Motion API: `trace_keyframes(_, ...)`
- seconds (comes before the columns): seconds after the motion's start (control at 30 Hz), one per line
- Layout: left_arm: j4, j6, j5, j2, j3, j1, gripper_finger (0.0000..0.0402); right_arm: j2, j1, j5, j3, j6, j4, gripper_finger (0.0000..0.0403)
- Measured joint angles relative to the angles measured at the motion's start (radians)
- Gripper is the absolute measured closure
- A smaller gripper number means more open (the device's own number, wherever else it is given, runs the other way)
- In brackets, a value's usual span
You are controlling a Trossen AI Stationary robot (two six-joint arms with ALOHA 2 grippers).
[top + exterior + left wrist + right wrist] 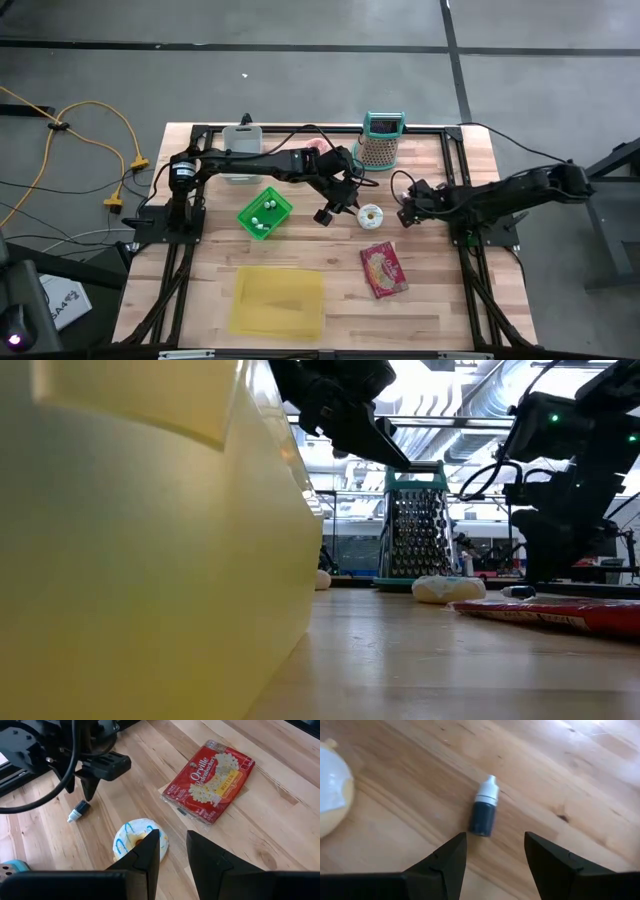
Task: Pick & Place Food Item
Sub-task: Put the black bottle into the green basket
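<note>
A white-iced doughnut (370,215) with blue stripes lies flat on the wooden table, mid-table; it also shows in the left wrist view (134,841) and the low view (448,588). A red popcorn bag (384,268) lies flat nearer the front edge. My left gripper (172,847) hangs open above the table, just left of the doughnut, holding nothing. My right gripper (492,857) is open and tipped down over a small dark dropper bottle (484,811) with a white cap, just right of the doughnut. The bottle lies on its side, clear of the fingers.
A metal grater (380,140) with a teal top stands at the far edge, and a clear tub (240,150) sits to its left. A green tray (265,212) holds small white pieces at mid-left. A yellow bin (278,300) sits near the front edge.
</note>
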Motion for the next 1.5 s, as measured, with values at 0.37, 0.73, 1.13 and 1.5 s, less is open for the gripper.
trace_keyframes(0.37, -0.001, 0.002, 0.000, 0.000, 0.000, 0.000, 0.0311, 0.103, 0.000, -0.001, 0.001, -0.012, 0.078, 0.0215)
trace_keyframes(0.73, -0.001, 0.000, 0.000, 0.000, 0.000, 0.000, 0.0311, 0.183, -0.004, 0.035, 0.003, 0.008, 0.144, 0.0215)
trace_keyframes(1.13, -0.001, 0.000, 0.000, 0.000, 0.000, 0.000, 0.0311, 0.183, -0.052, 0.023, 0.003, 0.009, 0.151, 0.0215)
trace_keyframes(1.5, -0.001, 0.000, 0.000, 0.000, 0.000, 0.000, 0.0311, 0.183, -0.053, 0.023, 0.001, 0.012, 0.154, 0.0215)
